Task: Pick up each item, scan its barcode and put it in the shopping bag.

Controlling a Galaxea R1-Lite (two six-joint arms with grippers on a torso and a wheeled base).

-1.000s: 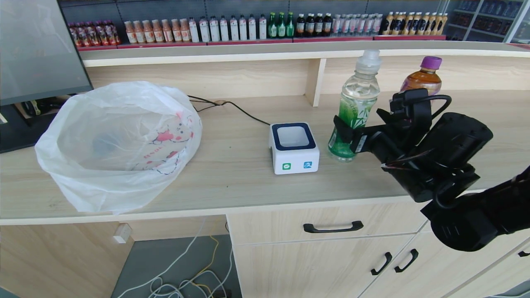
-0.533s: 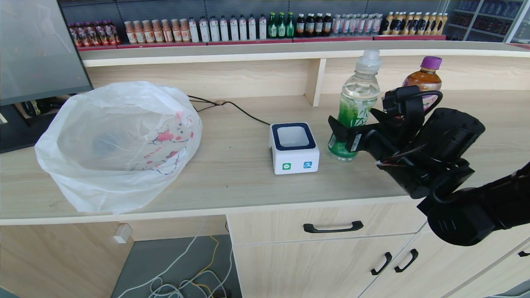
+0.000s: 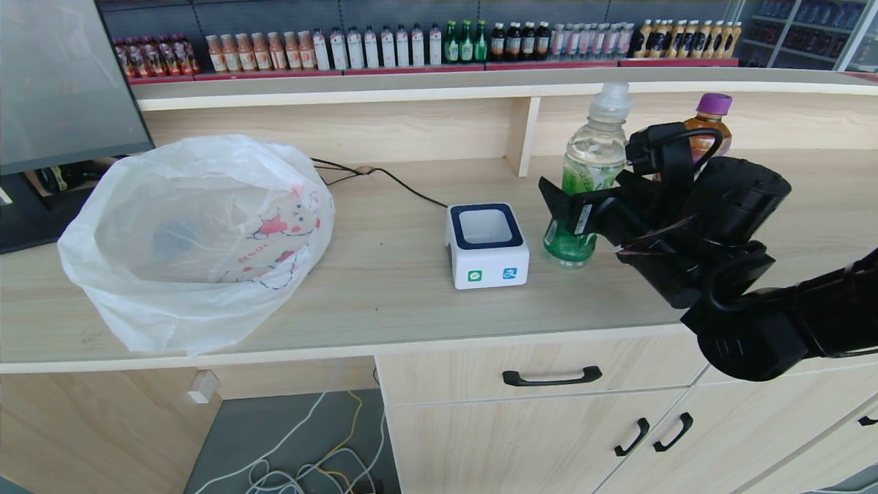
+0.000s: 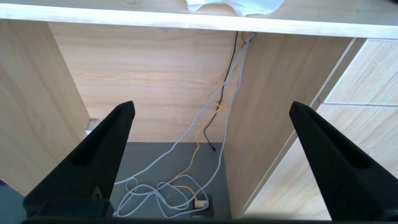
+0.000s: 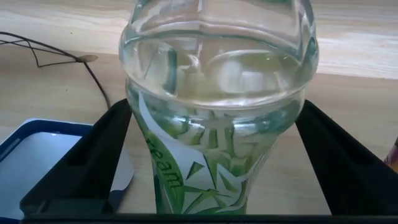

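A clear water bottle point(image 3: 591, 165) with a green leaf label stands upright on the wooden counter point(image 3: 384, 288), just right of the white scanner point(image 3: 485, 243). My right gripper point(image 3: 573, 206) is open, with one finger on each side of the bottle's lower body. In the right wrist view the bottle point(image 5: 217, 124) sits between the two black fingers of the right gripper point(image 5: 214, 109). A white plastic shopping bag point(image 3: 192, 233) stands open at the counter's left, with pink cartoon print on it. My left gripper point(image 4: 211, 112) is open in front of the counter.
A brown drink bottle with a purple cap point(image 3: 712, 113) stands behind my right wrist. A raised shelf with a divider point(image 3: 525, 134) runs along the counter's back. A black cable point(image 3: 405, 185) leads to the scanner point(image 5: 37, 155). Loose cables point(image 4: 180, 186) lie on the floor under the counter.
My right gripper has moved up and a little left along the water bottle. The bottle still stands in the same place on the counter.
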